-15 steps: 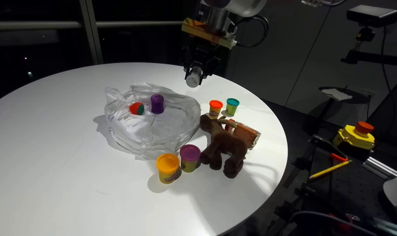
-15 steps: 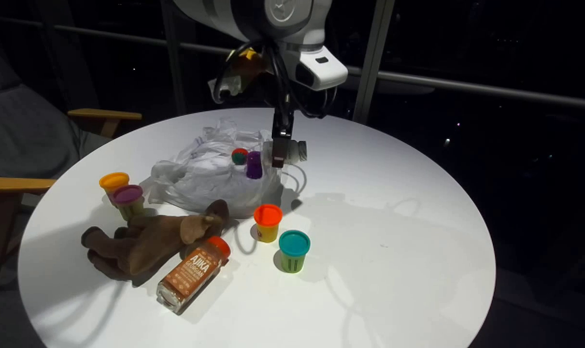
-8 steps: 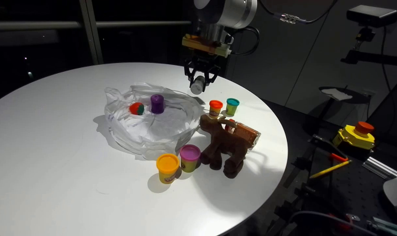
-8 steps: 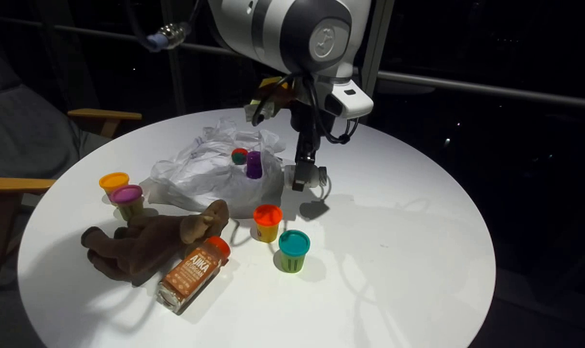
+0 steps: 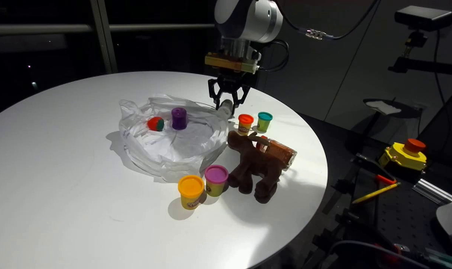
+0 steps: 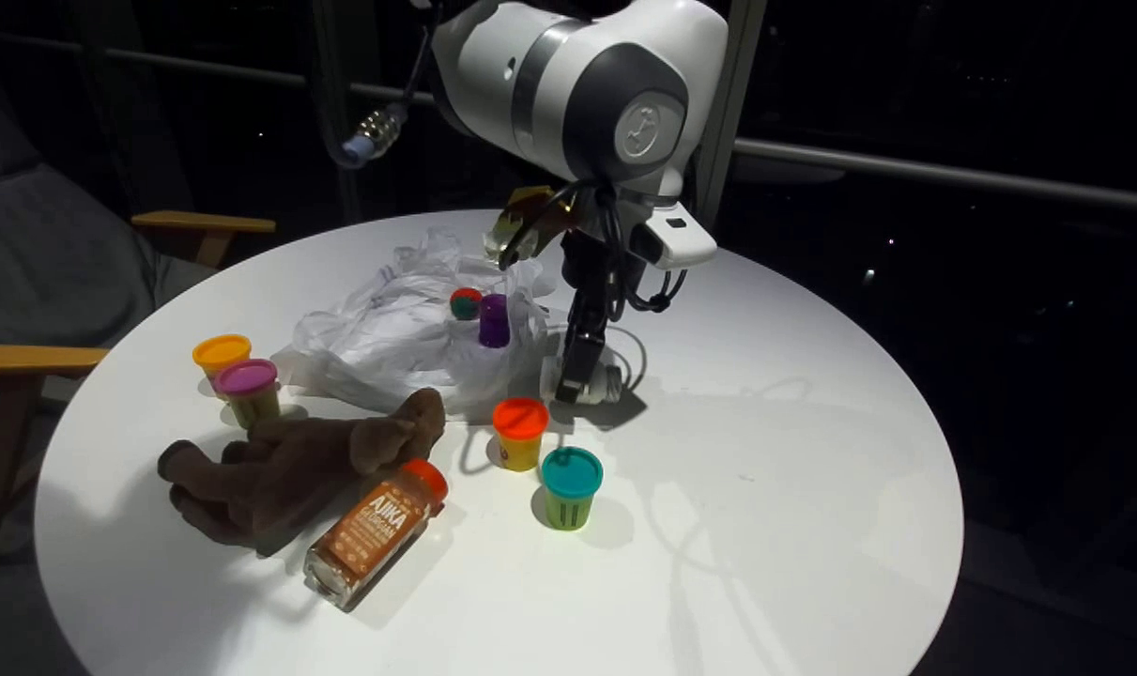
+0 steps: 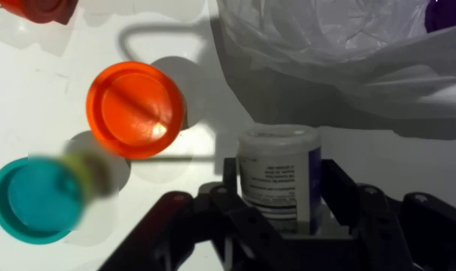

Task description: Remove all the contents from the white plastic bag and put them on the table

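The hand (image 7: pixel 279 170) has a white bottle (image 7: pixel 277 180) between its fingers near the plastic bag (image 5: pixel 181 145).

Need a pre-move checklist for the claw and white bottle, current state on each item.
1. White bottle outside white plastic bag: ok, beside it.
2. Bottle resting on table: cannot tell.
3. Claw clear of bottle: not ok, bottle sits between its fingers.
4. Bottle released: cannot tell.
5. Red-lidded tub clear of bottle: ok, upright and apart.
6. Bag emptied: not ok, purple container and strawberry-like item are inside.
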Controlling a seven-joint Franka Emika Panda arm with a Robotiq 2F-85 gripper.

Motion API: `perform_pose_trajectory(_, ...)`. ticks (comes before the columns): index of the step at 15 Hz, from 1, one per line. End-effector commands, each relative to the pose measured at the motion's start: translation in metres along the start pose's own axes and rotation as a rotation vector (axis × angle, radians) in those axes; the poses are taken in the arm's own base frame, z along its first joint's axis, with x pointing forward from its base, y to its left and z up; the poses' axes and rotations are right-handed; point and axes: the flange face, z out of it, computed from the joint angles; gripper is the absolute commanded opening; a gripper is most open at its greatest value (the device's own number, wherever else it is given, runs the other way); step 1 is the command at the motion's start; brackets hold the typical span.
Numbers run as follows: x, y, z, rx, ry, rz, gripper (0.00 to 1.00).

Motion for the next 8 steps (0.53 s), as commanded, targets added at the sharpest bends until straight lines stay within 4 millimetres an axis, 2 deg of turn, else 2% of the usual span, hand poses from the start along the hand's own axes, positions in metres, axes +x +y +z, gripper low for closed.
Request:
perform_pose_trajectory(1,0.003,-0.006,-0.012,0.01,-0.028,0.014,0.91)
perform_pose_trajectory(2,0.003,-0.004,-0.016,0.017,-0.026,0.017,1.0)
perform_pose_trajectory(5,-0.004,0.0,-0.043,0.063,-0.016,0.023,1.0)
perform_pose_trajectory(7,-0.022,-0.003,-0.075,0.114,-0.007,0.02,1.0)
perform_pose_trajectory(8,-0.037,-0.009,-0.093,0.134,0.01,-0.004,1.0)
